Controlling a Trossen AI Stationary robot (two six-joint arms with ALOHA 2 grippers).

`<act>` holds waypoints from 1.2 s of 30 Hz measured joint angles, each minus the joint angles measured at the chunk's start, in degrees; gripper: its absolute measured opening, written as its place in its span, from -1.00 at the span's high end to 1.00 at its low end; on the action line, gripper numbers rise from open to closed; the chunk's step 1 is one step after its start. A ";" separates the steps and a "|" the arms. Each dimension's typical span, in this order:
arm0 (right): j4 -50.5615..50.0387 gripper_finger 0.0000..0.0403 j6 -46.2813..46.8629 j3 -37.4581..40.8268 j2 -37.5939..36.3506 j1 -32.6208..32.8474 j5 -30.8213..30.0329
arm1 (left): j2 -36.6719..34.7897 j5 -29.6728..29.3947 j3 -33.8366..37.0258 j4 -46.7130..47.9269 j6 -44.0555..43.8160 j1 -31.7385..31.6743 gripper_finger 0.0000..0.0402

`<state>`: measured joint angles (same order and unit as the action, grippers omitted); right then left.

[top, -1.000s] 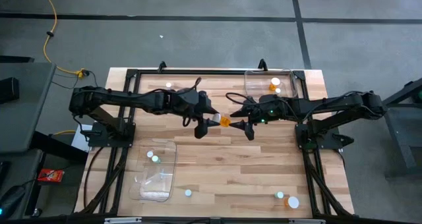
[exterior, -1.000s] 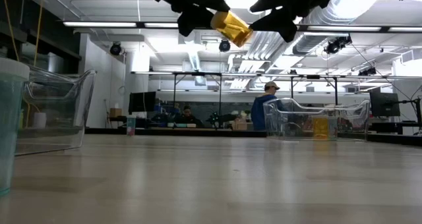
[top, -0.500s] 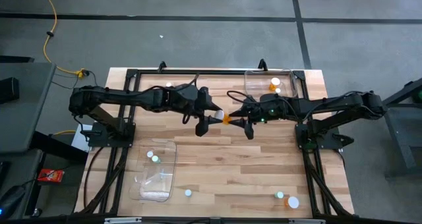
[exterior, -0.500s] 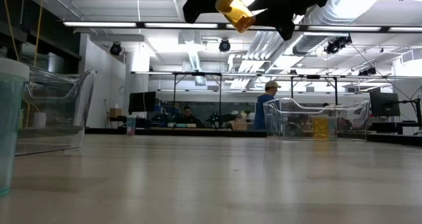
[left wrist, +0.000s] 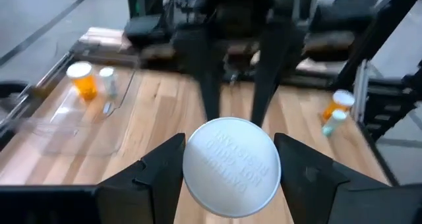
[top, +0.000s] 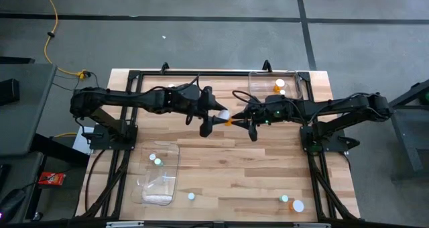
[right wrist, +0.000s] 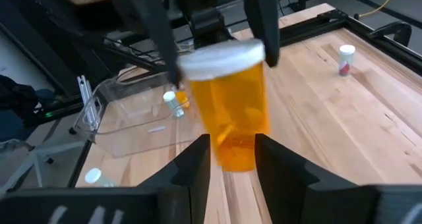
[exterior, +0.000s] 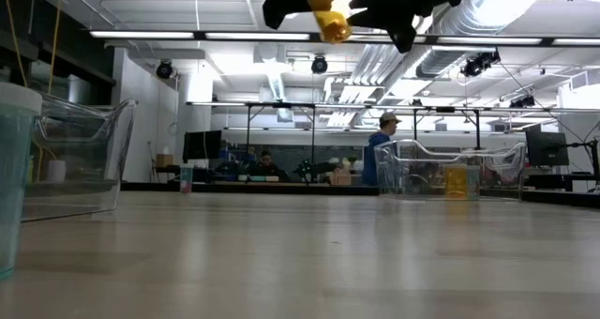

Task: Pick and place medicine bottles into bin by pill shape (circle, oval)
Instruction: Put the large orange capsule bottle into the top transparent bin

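Bottle [top: 227, 118] amber, midair; L gripper [top: 213, 117] grips cap; R gripper [top: 245, 123] at base

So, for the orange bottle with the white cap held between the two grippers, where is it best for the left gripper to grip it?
Probably at the white cap of the orange bottle, coming from the cap end: the right gripper is only at the base, leaving the cap free between the left gripper fingers.

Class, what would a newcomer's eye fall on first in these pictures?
The two arms meeting above the table's middle, sharing one orange bottle: the right hand is at its amber base while the left hand closes around its white cap. Next, the clear bin at the far right corner, holding two bottles.
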<state>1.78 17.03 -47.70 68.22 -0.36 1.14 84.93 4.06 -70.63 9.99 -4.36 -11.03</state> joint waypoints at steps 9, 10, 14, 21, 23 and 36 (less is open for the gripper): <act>-0.73 0.14 -0.07 -2.57 0.05 -0.51 0.71 | -3.49 -0.27 -0.02 6.34 -1.29 -2.33 0.02; -1.30 0.07 -0.46 -3.25 0.07 -0.78 0.99 | -3.53 -0.15 -0.04 5.99 -1.43 -2.41 0.02; -4.06 -0.25 -1.70 -6.04 1.75 -1.64 0.89 | -3.53 0.03 -0.04 6.00 -3.05 -2.40 0.02; -6.92 -0.59 -6.84 -9.04 8.78 -1.64 0.84 | -3.67 0.04 -0.04 5.06 -5.83 -2.36 0.02; -6.76 -0.63 -6.87 -9.85 10.05 -1.64 0.82 | -3.85 0.04 -0.04 5.18 -6.08 -2.36 0.02; 4.76 -0.64 -7.33 -11.10 11.06 -1.90 -0.33 | -3.90 0.07 -0.02 3.97 -7.65 -1.64 0.02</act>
<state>6.54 9.70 -58.81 79.29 -2.26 0.81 81.03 4.13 -70.65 13.97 -12.01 -12.67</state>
